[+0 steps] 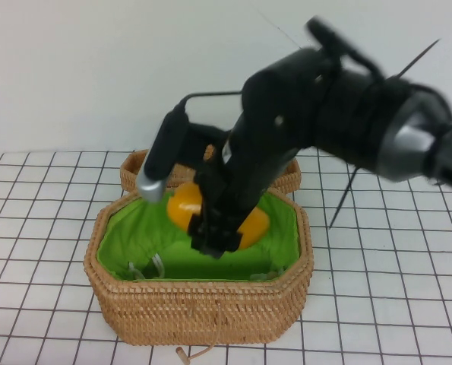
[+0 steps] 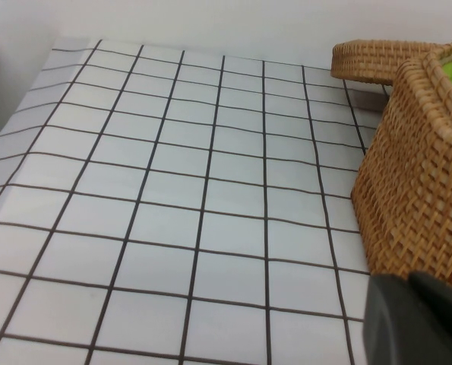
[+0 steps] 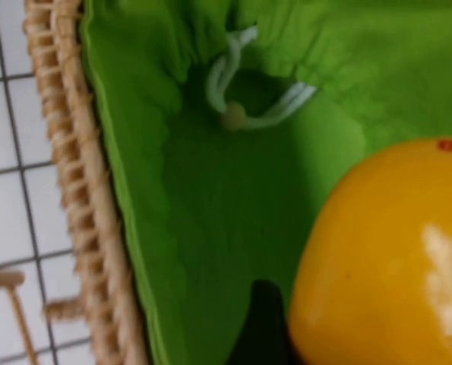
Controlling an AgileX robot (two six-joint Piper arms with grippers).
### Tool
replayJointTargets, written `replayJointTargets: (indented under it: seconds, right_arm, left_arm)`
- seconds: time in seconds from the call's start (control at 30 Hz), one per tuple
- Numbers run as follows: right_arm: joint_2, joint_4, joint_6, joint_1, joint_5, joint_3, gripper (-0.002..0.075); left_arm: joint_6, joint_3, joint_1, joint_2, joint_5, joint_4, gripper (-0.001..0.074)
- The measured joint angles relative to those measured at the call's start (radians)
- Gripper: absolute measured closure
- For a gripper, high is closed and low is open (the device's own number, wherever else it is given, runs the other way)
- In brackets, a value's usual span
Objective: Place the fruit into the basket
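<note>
The yellow-orange fruit [image 1: 181,207] is held in my right gripper [image 1: 214,239], which is shut on it from above. It hangs inside the opening of the tan wicker basket [image 1: 203,312], toward the far side, over the green lining. In the right wrist view the fruit [image 3: 385,258] fills the near corner beside one dark finger [image 3: 260,327], with the lining [image 3: 210,213] and basket rim [image 3: 74,175] to the left. My left gripper [image 2: 408,280] is out of the high view. In its wrist view it sits well above the table, shut and empty, beside the basket's outer wall [image 2: 419,175].
A shallow unlined wicker lid [image 1: 134,171] lies behind the basket; it also shows in the left wrist view [image 2: 370,61]. A white drawstring [image 3: 233,114] lies on the lining. A cord loop [image 1: 191,353] hangs at the basket's front. The gridded tabletop [image 2: 172,190] spreads to the left.
</note>
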Motion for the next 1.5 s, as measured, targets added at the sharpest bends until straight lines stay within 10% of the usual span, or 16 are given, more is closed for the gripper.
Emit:
replayJointTargets:
  seconds: [0.53,0.63,0.77,1.5]
  right_arm:
    - [0.086,-0.058,0.172,0.005,0.005,-0.014,0.0067]
    - [0.086,-0.097,0.212,0.005,0.066,-0.040,0.0177]
    - [0.086,-0.136,0.251,0.005,0.135,-0.090,0.0717]
    - [-0.530,-0.283,0.423,0.005,0.068,0.133,0.0714]
  left_arm:
    - [0.000,0.000,0.000,0.000,0.000,0.000,0.0738]
    - [0.000,0.000,0.000,0.000,0.000,0.000,0.0738]
    - [0.000,0.000,0.000,0.000,0.000,0.000,0.0738]
    - [0.000,0.000,0.000,0.000,0.000,0.000,0.0738]
